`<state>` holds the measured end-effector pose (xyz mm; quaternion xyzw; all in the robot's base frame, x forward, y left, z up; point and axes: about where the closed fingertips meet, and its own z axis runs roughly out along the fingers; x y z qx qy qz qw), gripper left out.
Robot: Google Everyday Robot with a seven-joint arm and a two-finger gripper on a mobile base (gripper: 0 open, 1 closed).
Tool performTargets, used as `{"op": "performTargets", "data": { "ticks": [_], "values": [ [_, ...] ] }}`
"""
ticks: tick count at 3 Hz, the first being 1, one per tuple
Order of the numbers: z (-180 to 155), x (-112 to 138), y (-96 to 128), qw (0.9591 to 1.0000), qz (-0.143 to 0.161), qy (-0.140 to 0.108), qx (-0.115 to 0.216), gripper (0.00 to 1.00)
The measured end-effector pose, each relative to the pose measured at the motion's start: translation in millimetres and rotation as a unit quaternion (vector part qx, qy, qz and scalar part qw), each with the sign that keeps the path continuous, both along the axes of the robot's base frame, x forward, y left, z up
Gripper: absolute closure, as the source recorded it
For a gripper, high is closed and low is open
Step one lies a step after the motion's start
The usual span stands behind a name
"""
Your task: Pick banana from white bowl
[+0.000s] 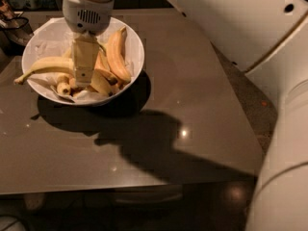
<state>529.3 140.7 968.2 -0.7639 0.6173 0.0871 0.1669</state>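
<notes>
The white bowl [137, 47] stands at the table's far left, lined with crumpled white paper. The banana [47, 64], long, pale yellow and gently curved, lies along the bowl's left side with its thin stem sticking out over the left rim. My gripper [83, 80] hangs at a slant from its white wrist [88, 6] into the middle of the bowl. Its tip sits at the banana's right end, which it hides. A bunch of plumper orange-yellow bananas [116, 55] lies to its right and small stubby bananas [63, 87] lie just below it.
The bowl stands on a brown table [192, 105] whose right and front edges drop to a dark floor. My white arm [269, 81] fills the right side of the view and casts a shadow mid-table. Dark objects [12, 25] sit at the far left.
</notes>
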Motion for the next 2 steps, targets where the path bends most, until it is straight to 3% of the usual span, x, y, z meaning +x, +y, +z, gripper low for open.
{"op": "performTargets", "data": {
  "ticks": [2],
  "values": [
    [-16.3,8.1,26.1,0.9994,0.013,0.031,-0.003,0.25]
  ]
}}
